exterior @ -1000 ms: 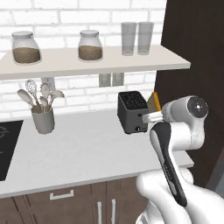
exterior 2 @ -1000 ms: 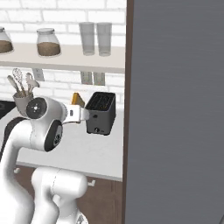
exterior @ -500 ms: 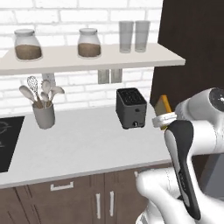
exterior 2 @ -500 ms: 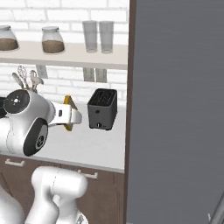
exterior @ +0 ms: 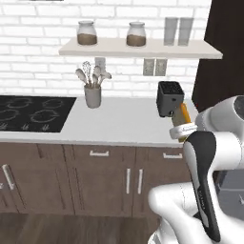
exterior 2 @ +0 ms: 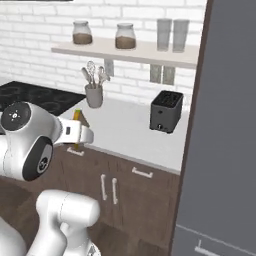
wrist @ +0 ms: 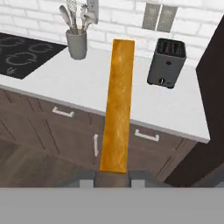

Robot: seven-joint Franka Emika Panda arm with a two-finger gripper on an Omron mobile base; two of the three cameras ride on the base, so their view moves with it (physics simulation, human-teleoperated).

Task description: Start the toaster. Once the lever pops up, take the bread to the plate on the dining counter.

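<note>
Bread is out of the toaster and pinched edge-on in the gripper, whose jaws are closed tight on its lower edge; it hangs in the air off the front of the worktop, well apart from the toaster standing empty near the wall. Toasting looks done, and what remains, by my reckoning, is carrying the slice to a plate on the dining counter. A utensil cup and a black hob share the worktop, with jars and glasses on the shelf above. A tall dark cabinet crowds the right side.
</note>
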